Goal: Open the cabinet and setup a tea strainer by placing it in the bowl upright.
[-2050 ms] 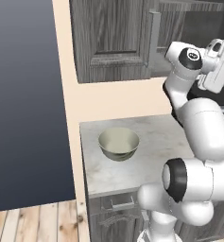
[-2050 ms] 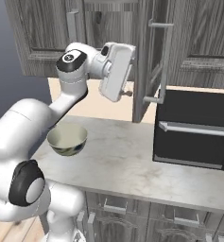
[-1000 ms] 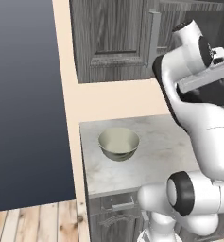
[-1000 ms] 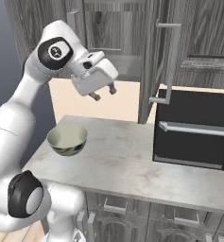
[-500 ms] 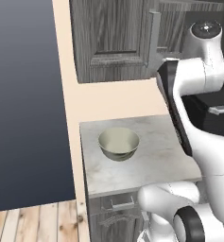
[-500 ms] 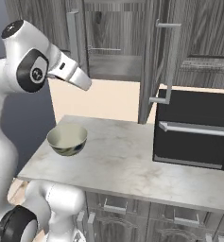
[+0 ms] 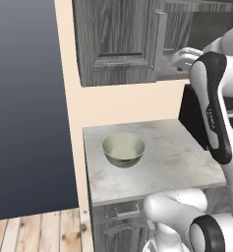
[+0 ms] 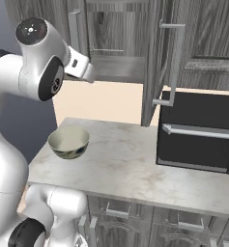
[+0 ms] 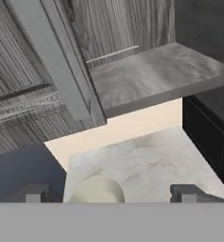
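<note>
Glossy pale greenish-beige bowl [image 7: 123, 149] on marbled counter [image 7: 177, 157]; gripper [image 9: 108, 193] wide apart, empty.

Pale marbled table [image 7: 172, 157] running out from a peach wall [image 7: 132, 106], its top veined in grey. Black microwave-like box [image 8: 198, 135] standing at the right end of the table, with a light horizontal bar handle [image 8: 198, 131] across its front. Low grey drawer unit [image 8: 135, 219] under the table, fitted with small handles. Dark blue-grey wall [image 7: 24, 108] off to the left, and light wooden plank floor [image 7: 34, 231] below it.
</note>
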